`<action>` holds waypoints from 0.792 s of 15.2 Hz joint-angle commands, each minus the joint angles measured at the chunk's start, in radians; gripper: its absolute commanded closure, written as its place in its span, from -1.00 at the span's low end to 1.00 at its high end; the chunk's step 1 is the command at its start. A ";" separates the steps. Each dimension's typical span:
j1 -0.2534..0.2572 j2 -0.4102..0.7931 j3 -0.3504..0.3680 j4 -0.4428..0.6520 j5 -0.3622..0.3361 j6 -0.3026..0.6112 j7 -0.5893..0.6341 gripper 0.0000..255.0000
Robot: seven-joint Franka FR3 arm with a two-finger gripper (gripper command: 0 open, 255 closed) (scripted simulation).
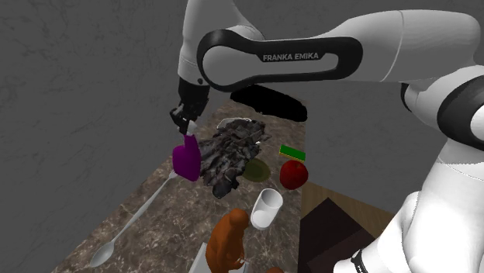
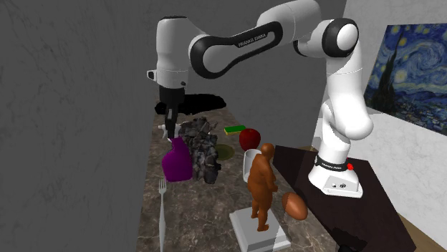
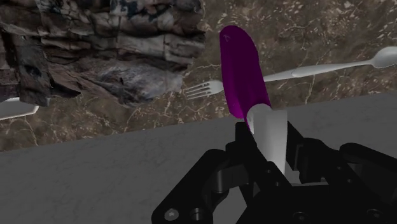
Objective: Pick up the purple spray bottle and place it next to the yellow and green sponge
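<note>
The gripper (image 1: 184, 124) is clamped on the white neck of the purple spray bottle (image 1: 186, 160), whose body hangs just below it, close over the counter (image 1: 171, 233). The hold is narrow and high, so the bottle could swing or slip. The yellow and green sponge (image 1: 292, 152) lies beyond the dark rocky lump (image 1: 229, 155) beside the gripper. A low carry would likely snag that lump or knock the red apple (image 1: 293, 175).
</note>
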 commanded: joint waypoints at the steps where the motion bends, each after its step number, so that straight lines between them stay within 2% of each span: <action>1: 0.002 -0.004 0.001 0.022 0.002 -0.026 -0.001 1.00; 3: 0.002 -0.005 0.002 0.044 0.003 -0.049 -0.003 1.00; 12: -0.139 -0.167 -0.064 -0.164 0.091 0.016 -0.221 1.00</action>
